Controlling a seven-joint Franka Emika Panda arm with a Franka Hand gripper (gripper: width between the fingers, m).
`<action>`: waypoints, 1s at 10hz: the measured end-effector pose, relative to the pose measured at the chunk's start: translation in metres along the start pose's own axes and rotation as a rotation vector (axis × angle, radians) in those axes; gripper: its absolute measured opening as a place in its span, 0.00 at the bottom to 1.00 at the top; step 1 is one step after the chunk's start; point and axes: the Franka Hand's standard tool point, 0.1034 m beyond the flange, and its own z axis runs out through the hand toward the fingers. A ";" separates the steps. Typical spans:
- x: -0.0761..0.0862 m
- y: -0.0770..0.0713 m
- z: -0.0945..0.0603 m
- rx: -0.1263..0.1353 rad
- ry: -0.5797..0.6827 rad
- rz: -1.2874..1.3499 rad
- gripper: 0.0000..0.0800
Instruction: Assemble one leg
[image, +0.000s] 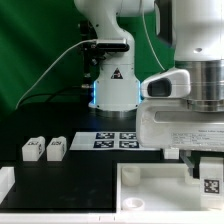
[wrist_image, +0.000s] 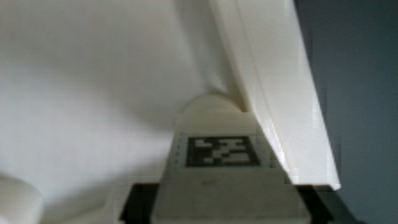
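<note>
My gripper (image: 207, 176) is shut on a leg (image: 211, 185), a small white block with a black-and-white tag. It holds the leg upright over the right part of the large white tray-like part (image: 150, 196). In the wrist view the leg (wrist_image: 222, 150) sits between my two black fingers (wrist_image: 146, 202), its tip next to the tray's raised rim (wrist_image: 267, 80) near a corner. Two more legs (image: 33, 150) (image: 55, 149) lie side by side on the black table at the exterior view's left.
The marker board (image: 115, 140) lies in front of the arm's base (image: 112, 95). Another white part (image: 6, 184) shows at the exterior view's left edge. A green backdrop stands behind.
</note>
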 end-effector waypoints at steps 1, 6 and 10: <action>0.000 0.000 0.000 0.002 -0.001 0.098 0.36; 0.006 0.008 -0.001 0.041 -0.082 1.010 0.36; 0.005 0.006 0.000 0.039 -0.084 1.112 0.62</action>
